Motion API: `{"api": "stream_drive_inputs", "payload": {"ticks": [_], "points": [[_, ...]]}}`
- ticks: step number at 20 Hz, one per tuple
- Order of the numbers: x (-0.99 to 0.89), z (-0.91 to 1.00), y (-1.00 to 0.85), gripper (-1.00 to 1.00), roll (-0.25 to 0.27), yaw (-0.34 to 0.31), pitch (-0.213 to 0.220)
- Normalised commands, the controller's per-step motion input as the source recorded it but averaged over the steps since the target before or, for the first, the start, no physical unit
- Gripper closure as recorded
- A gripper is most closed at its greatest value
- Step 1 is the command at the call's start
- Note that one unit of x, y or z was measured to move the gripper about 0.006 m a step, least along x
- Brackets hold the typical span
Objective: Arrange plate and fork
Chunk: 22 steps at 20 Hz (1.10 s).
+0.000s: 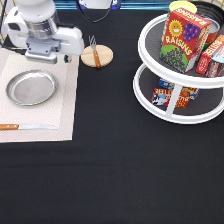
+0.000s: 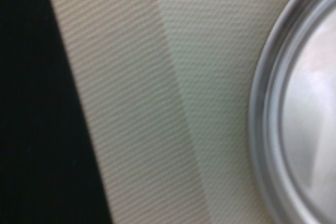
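Silver and round, the plate [image 1: 31,87] lies flat on a pale woven placemat [image 1: 60,107] at the exterior view's left side, on the black surface [image 1: 115,170]. Near the bottom edge of the same placemat lies a knife [image 1: 27,127] with a wooden handle and a long flat blade, apart from the plate.

Just past the mat's top right corner sits a small wooden disc [image 1: 97,55], and the fork [image 1: 94,50] rests across this disc, with its tines toward the exterior view's top and its brown-orange handle toward the bottom.

At the exterior view's top left, the white gripper [image 1: 46,56] hangs over the top edge of the placemat, just above the plate and to the left of the disc. It holds nothing that I can see, and the jaws are apart.

On the right side stands a white two-level turntable [image 1: 172,100] with a raisin box [image 1: 184,39] and other packages.

The wrist view shows closely the plate's rim [image 2: 264,125] on the mat's weave [image 2: 187,100].
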Motion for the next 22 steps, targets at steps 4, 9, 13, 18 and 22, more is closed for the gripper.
{"api": "stream_drive_inputs", "payload": {"ticks": [4,9,13,18,22], "points": [[-0.72,0.13,0.68,-1.0,-0.12,0.026,-0.106],[-0.71,0.01,0.6,-1.0,-0.047,0.065,-0.128],[-0.75,-0.04,0.47,-1.0,0.0,0.099,-0.152],[-0.79,-0.19,0.42,-1.0,0.008,0.094,-0.179],[-0.82,-0.29,0.39,-1.0,0.017,0.08,-0.191]]}}
